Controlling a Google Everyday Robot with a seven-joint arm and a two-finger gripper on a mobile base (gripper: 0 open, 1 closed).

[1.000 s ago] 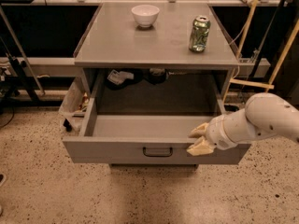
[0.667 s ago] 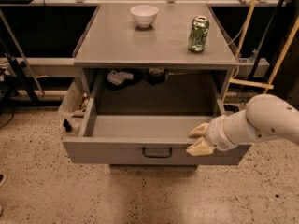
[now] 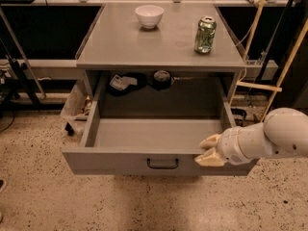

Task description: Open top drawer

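Note:
The top drawer [image 3: 144,134] is a wide grey drawer under the grey table top. It stands pulled far out and its inside is bare but for dark items at the back. A small black loop handle [image 3: 162,163] sits at the centre of its front. My gripper [image 3: 209,150] is at the right part of the drawer's front rim, to the right of the handle. Its two cream fingers [image 3: 210,141] are one above and one below the rim's top edge. It is closed on the rim. No other drawers show.
A white bowl [image 3: 149,16] and a green can [image 3: 205,34] stand on the table top [image 3: 159,47]. Dark items [image 3: 139,81] lie at the back inside the drawer. A clear plastic bin stands at the left. Wooden poles [image 3: 284,76] lean at the right. The floor is speckled.

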